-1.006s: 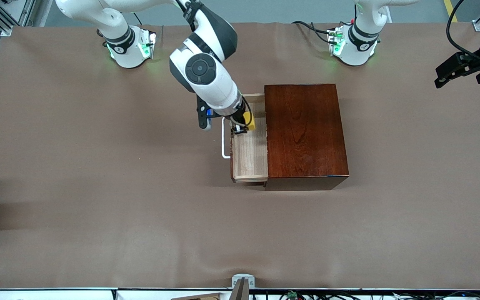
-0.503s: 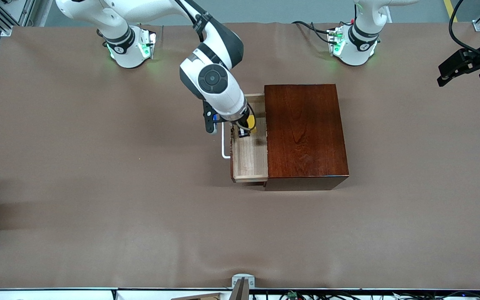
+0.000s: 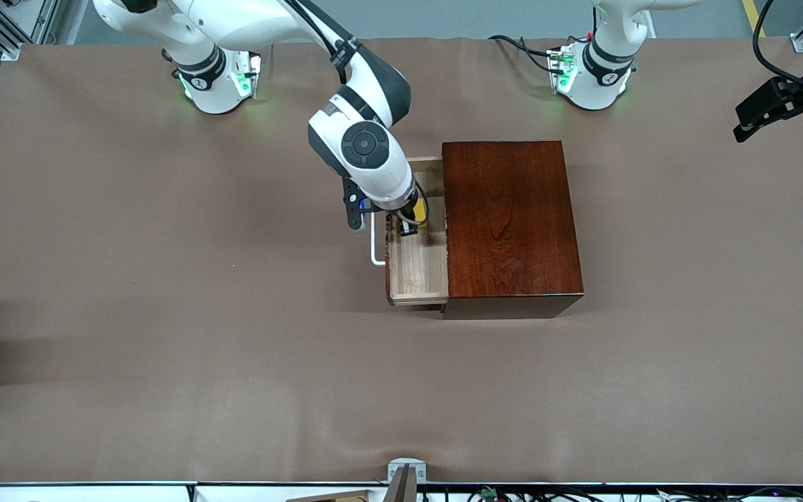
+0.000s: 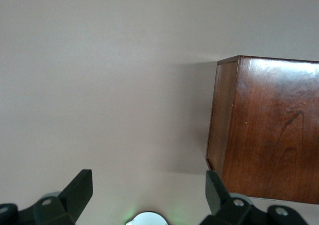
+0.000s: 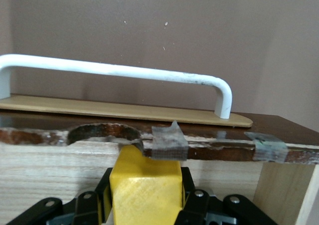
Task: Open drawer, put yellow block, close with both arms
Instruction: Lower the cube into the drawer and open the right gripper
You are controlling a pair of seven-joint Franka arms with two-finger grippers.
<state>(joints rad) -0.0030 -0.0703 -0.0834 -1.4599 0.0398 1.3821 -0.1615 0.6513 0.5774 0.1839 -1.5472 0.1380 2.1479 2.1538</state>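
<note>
So the drawer [image 3: 417, 261] is pulled out of the dark wooden box [image 3: 509, 219], sitting just right of centre in the front view, with its white handle [image 3: 376, 240] sticking out on the side toward the right arm's end of the table. The right arm comes down from the upper left of the frame and its right gripper [image 3: 408, 224] is down inside the pale wood tray, in the upper part of the opening. It's clamped on the yellow block [image 3: 418, 211] (only a sliver of yellow peeks out past the wrist from above). The right wrist view is way clearer: the block [image 5: 145, 190] sits squeezed between the black fingers [image 5: 192, 205], right up against the inside of the drawer front, with the handle [image 5: 119, 71] above it in frame.

The left gripper [image 3: 771, 110] hangs at the upper right edge of the frame, waiting, over the left arm's end of the table. Its fingers [image 4: 77, 190] are spread wide apart, nothing between them.
</note>
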